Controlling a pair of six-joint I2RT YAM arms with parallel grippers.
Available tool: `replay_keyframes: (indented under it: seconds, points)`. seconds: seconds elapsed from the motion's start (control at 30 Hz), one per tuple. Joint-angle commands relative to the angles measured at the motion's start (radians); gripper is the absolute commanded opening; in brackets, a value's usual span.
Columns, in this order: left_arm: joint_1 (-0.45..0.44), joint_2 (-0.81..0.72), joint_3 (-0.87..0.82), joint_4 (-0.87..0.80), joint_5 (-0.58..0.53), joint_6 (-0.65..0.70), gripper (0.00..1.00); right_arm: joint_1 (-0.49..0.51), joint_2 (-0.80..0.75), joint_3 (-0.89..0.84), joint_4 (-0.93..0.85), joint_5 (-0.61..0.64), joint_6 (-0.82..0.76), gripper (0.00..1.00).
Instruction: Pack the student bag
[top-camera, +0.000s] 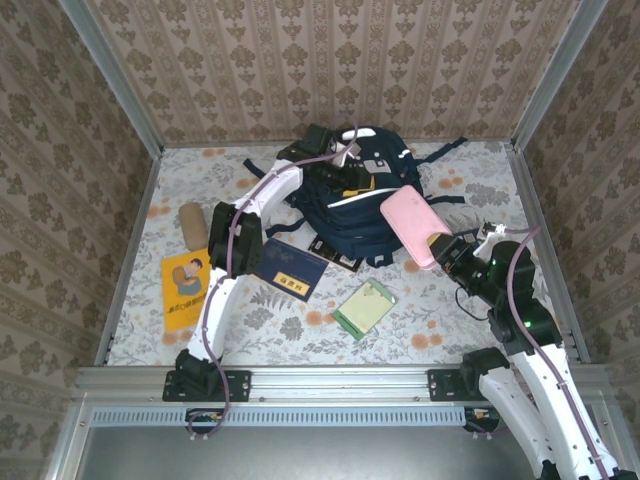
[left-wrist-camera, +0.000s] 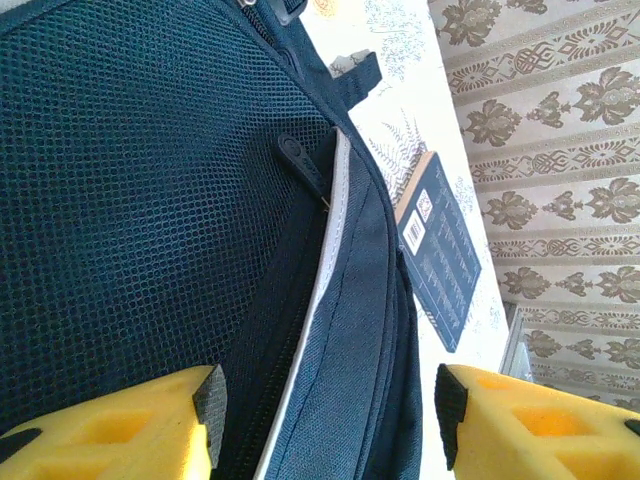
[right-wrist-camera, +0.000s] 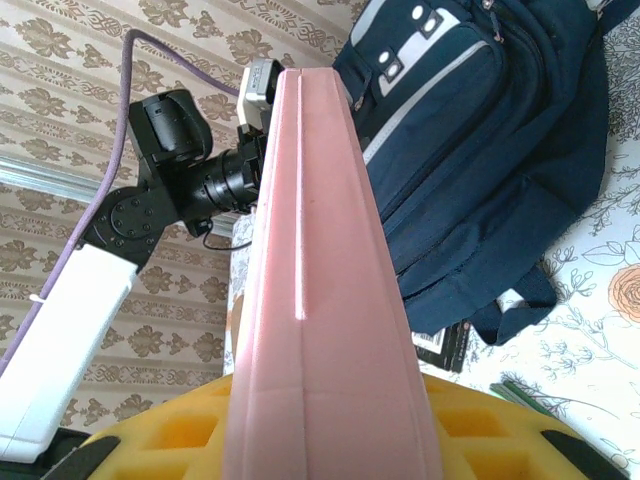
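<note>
Holding the pink case (right-wrist-camera: 310, 250) tight between its two fingers, the right gripper (top-camera: 448, 252) keeps it up in the air, right by the student bag (top-camera: 350, 205). I think it does this so the case can go inside. The bag lies in the far middle of the table (top-camera: 250, 330). The left gripper (left-wrist-camera: 325, 420) is at the bag's zip edge. Its fingers stand wide apart, one by the mesh and one just past the outer edge, so it grips nothing. It may be there to pull the bag open.
</note>
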Motion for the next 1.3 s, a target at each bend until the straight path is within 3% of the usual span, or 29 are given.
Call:
replay_keyframes:
  seconds: [0.0,0.23,0.53,0.73,0.97,1.27]
  points:
    - [-0.001,0.03,0.006,-0.031,0.021,0.029,0.59,-0.006,-0.02,0.02,0.018,-0.026,-0.007,0.27]
    - [-0.01,0.018,-0.034,0.002,0.077,0.006,0.52,-0.015,-0.022,0.02,0.011,-0.029,-0.006,0.28]
    - [-0.016,0.035,-0.034,-0.036,0.049,0.033,0.34,-0.022,-0.032,0.007,0.016,-0.041,0.014,0.28]
    - [-0.016,0.04,-0.032,-0.074,-0.008,0.071,0.39,-0.024,-0.038,0.007,0.008,-0.044,0.011,0.28]
    - [-0.027,0.044,-0.017,-0.088,-0.014,0.093,0.36,-0.026,-0.037,0.0,0.005,-0.051,0.014,0.28]
    - [-0.031,0.028,0.008,-0.093,0.002,0.094,0.05,-0.033,-0.039,-0.019,0.003,-0.055,0.01,0.28]
